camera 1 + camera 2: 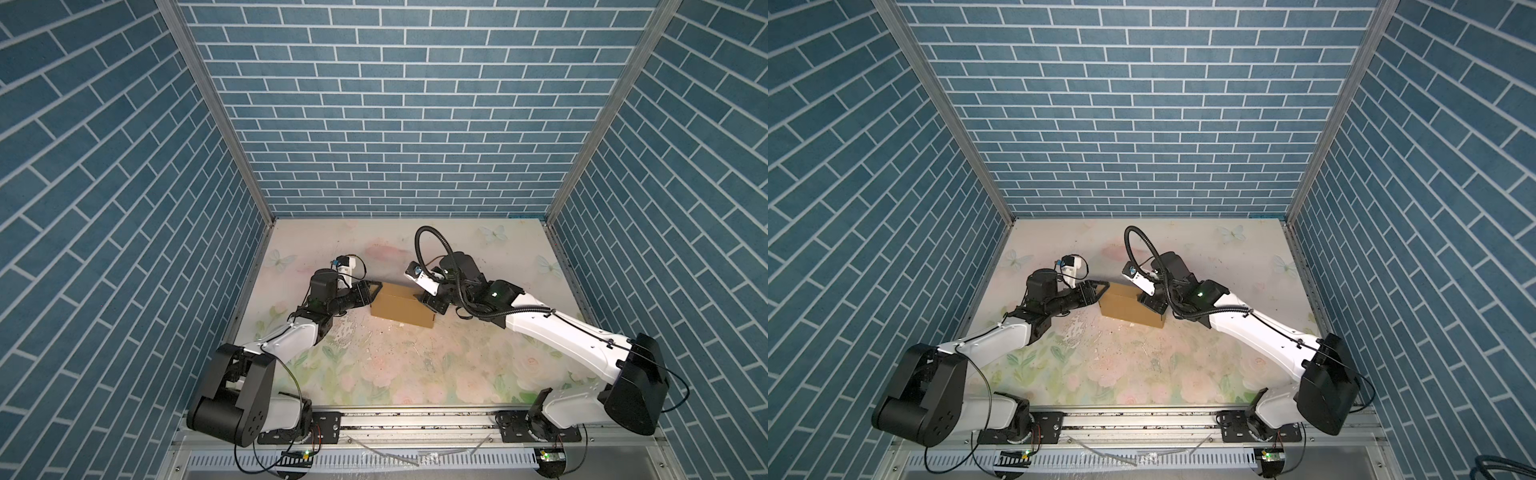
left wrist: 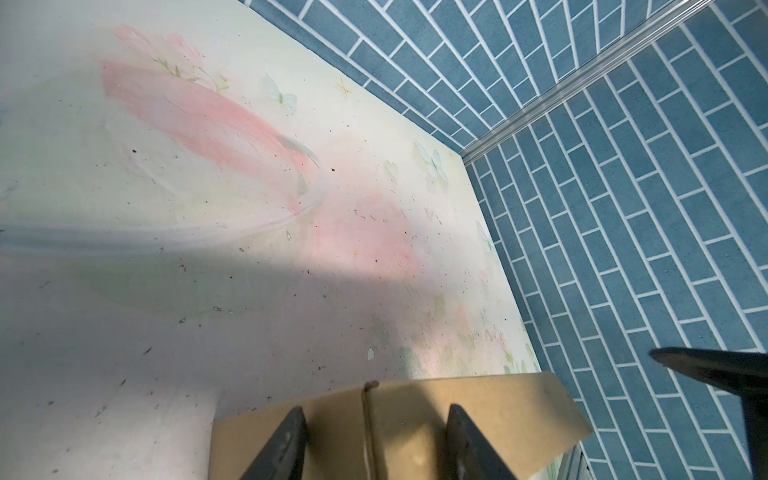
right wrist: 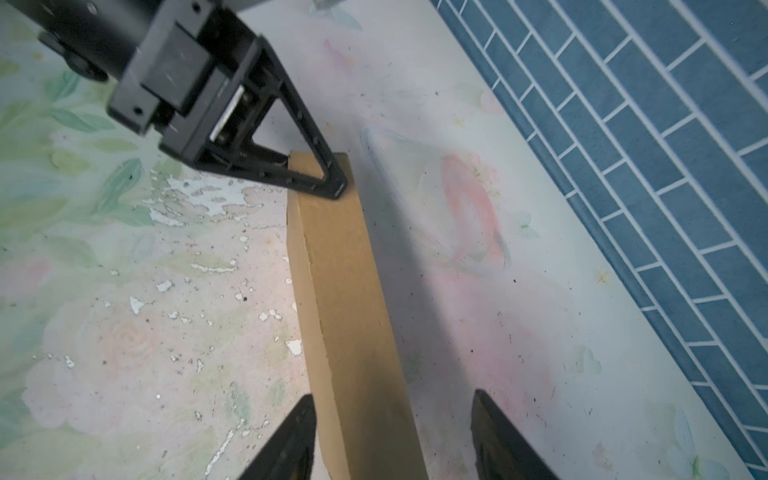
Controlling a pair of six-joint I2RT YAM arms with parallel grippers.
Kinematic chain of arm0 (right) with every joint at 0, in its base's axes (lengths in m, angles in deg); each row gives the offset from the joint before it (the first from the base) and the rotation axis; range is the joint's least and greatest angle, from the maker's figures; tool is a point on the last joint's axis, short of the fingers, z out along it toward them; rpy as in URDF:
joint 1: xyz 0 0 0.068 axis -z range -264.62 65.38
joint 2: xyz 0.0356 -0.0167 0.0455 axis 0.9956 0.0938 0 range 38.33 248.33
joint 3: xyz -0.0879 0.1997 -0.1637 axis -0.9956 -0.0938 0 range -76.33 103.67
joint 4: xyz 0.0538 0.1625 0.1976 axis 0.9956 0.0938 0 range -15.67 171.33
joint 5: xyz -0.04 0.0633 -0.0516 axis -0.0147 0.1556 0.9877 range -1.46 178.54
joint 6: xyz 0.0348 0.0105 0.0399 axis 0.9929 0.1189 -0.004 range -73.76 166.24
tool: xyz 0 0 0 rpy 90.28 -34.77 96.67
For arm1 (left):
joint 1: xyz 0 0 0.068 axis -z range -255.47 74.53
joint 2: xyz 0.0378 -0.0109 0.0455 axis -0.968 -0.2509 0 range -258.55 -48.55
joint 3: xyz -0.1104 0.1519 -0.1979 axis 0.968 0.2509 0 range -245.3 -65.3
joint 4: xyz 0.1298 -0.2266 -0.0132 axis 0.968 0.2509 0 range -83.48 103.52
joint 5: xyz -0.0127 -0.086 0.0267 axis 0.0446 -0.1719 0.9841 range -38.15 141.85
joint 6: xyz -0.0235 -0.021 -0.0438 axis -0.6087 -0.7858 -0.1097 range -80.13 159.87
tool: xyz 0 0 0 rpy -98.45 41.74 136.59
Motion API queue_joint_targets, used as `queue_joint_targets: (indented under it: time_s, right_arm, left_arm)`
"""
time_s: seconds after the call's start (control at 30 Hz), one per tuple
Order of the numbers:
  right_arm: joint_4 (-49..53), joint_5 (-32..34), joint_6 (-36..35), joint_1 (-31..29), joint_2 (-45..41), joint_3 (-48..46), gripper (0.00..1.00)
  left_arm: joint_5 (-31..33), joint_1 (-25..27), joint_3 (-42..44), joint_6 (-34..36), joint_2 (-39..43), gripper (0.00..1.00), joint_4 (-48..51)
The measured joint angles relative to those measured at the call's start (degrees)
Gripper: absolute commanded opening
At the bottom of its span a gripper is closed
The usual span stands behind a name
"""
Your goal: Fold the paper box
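Box position: I see the paper box (image 1: 403, 309) lying closed up as a long low carton on the floral table (image 1: 374, 365), about mid-table, between the 2 arms.
Left gripper: the left gripper (image 1: 376, 286) sits at the box's left end with its jaws parted; in its wrist view the 2 fingers (image 2: 291, 436) lie over the cardboard and clamp nothing.
Right gripper: the right gripper (image 3: 392, 397) straddles the opposite end with its jaws wide apart. 1 finger is just beside the box wall, the other well clear, so it holds nothing.
Weight: I judge it very light; a nudge from either arm would slide it.
Stiffness: corrugated board, stiff across the panels but weak at the creases, and a hard pinch would dent it.
Surface: matt and dry, so I expect fair grip for the pads.
Seam: a raised fold line (image 2: 365, 415) crosses the top near the left end, and that flap may spring back.
Where to hold: I would grip across the narrow width near an end, on the side walls, or press flat on the top.
Writing: none that I can read; the cardboard is plain brown with no print, label or brand.
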Motion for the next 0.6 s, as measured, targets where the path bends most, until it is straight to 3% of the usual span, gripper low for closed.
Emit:
queue_joint_targets:
  time_s: [0.27,0.6]
  right_arm:
    - [-4.46,2.43,11.17,0.39,-7.39,-2.62,0.55]
    - [3.85,8.96,39.63,1.66,-7.78,-2.84,0.44]
  left_arm:
    - [1.22,0.39,0.09,0.02,1.36,0.54,1.64]
    - [2.73,1.11,0.13,0.26,2.34,0.54,3.02]
